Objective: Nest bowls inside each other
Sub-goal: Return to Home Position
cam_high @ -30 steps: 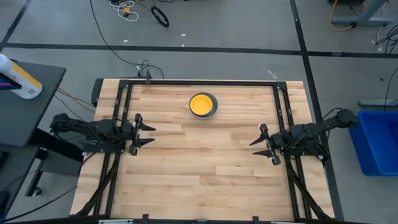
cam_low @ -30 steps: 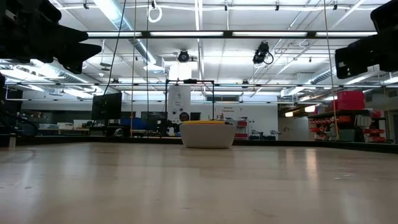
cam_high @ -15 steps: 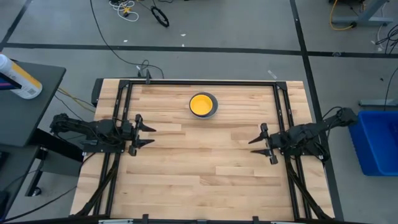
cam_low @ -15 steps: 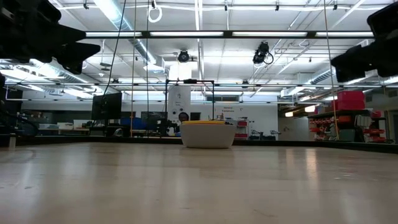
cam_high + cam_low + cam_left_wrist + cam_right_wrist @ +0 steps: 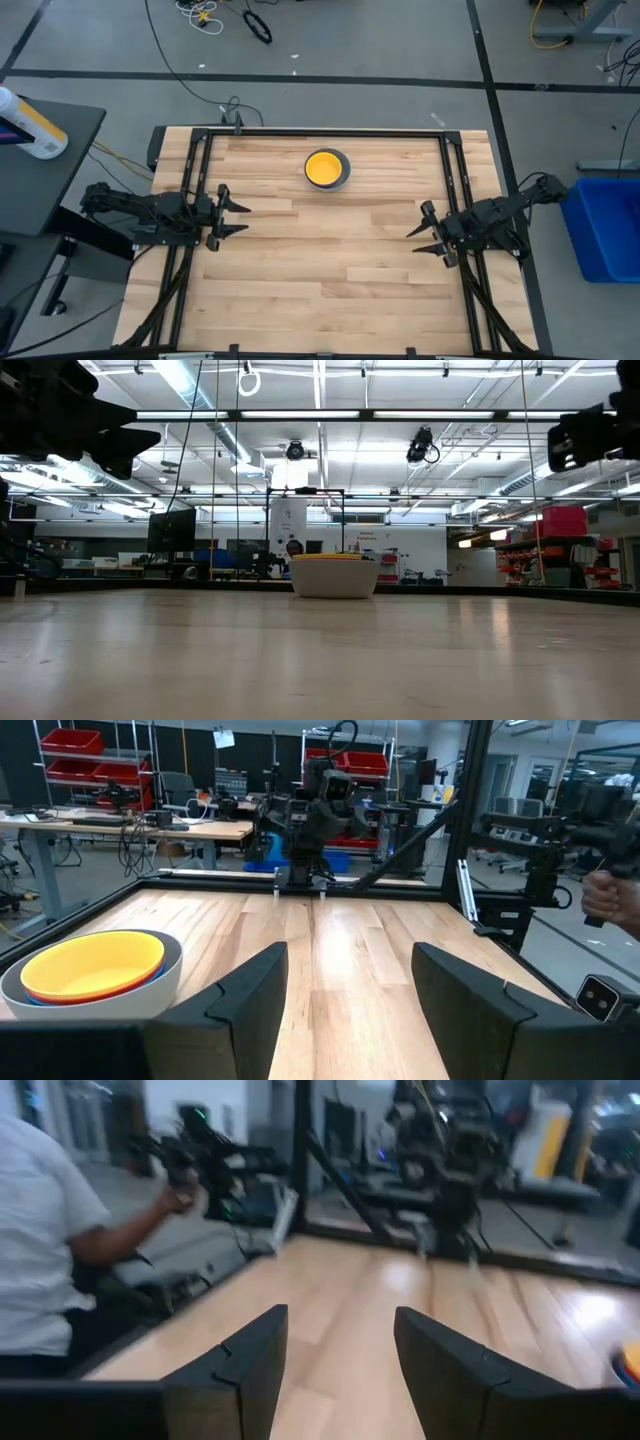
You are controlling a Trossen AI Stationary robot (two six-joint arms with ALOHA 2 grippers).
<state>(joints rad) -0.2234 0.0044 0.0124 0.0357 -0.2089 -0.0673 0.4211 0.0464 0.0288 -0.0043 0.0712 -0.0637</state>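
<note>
The bowls stand nested in one stack [image 5: 327, 168] at the table's far middle, its base on the wood. The yellow bowl [image 5: 92, 963] lies innermost; thin red and blue rims show under it, inside the grey outer bowl [image 5: 165, 982]. The low view shows the stack [image 5: 335, 575] from the side. My left gripper [image 5: 246, 218] hovers open at the left edge, pointing level across the table, with nothing between its fingers [image 5: 250, 1005]. My right gripper [image 5: 412, 242] hovers open at the right edge, also with nothing between its fingers [image 5: 240, 1365]. Both are far from the stack.
Black frame rails [image 5: 200, 150] run along the table's left, far and right sides. Bare wood lies between the two grippers. A blue bin [image 5: 605, 225] stands off the table's right. A person in a white shirt [image 5: 45, 1250] stands beyond the table's edge.
My right gripper has swung a little, its fingertips going toward the table's near edge, and it stays open. The bowl stack has not moved.
</note>
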